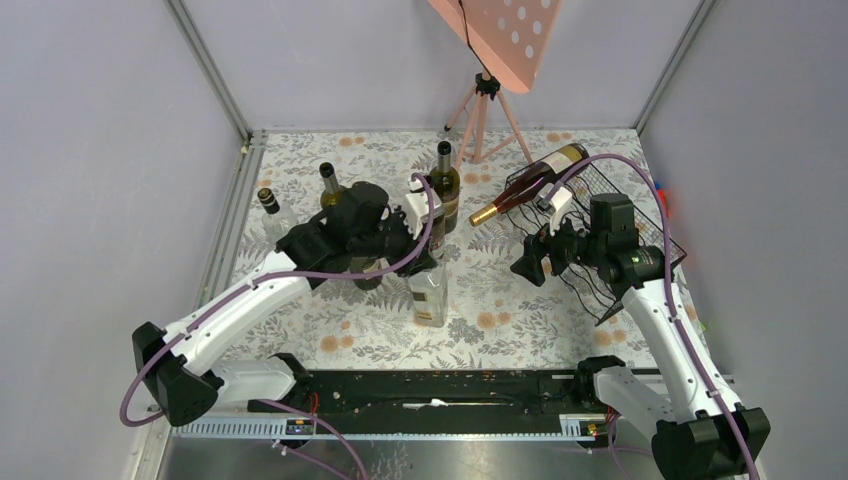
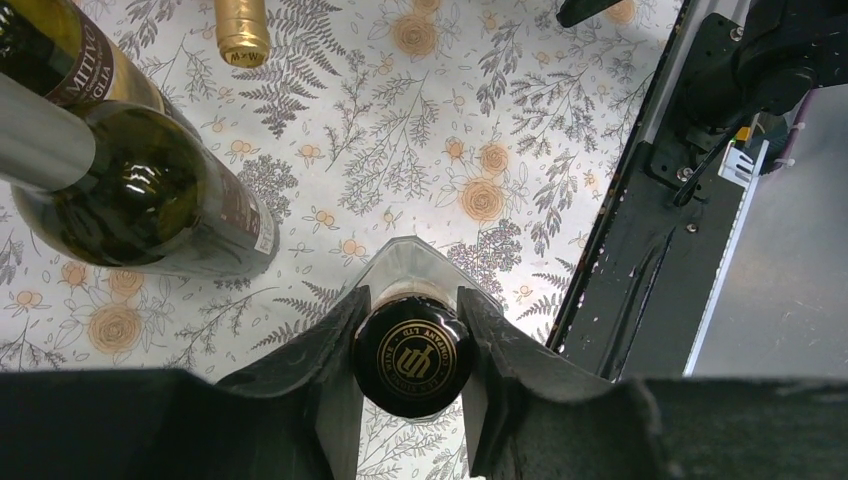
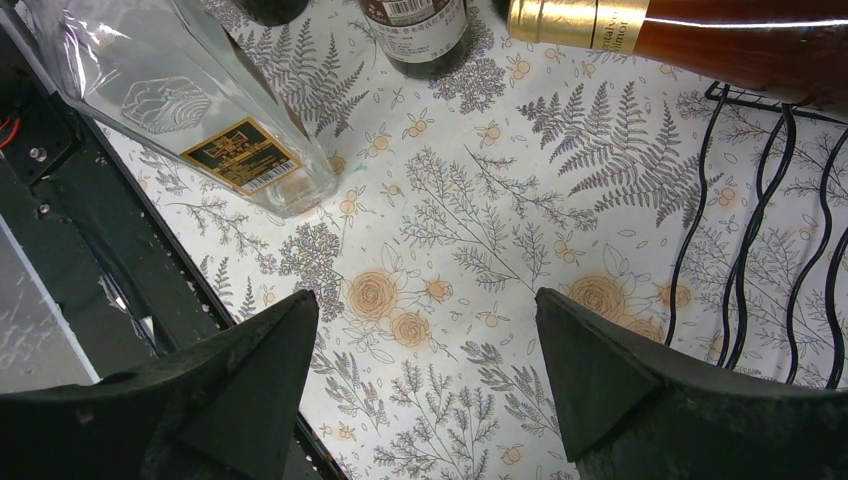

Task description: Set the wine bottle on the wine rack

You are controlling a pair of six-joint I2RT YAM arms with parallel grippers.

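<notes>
Flowery cloth [image 3: 480,230] covers table. Left gripper [image 2: 410,320] pinches black cap [image 2: 412,355] of clear square bottle [image 1: 430,295], fingers tight on both sides. Bottle stands upright on cloth, left of wine rack [image 1: 655,225], apart from it. Right gripper [image 3: 425,300] hangs spread wide over cloth, nothing between fingers, just beside black wire rack. Amber bottle [image 1: 535,180] with gold neck lies tilted on rack. Dark green bottles [image 1: 445,190] stand behind left gripper. Pink tripod stand [image 1: 487,110] at far wall.

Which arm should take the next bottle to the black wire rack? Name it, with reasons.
Left. The left gripper is shut on the black cap of the clear square glass bottle. The right gripper hangs open and empty near the black wire rack.
</notes>
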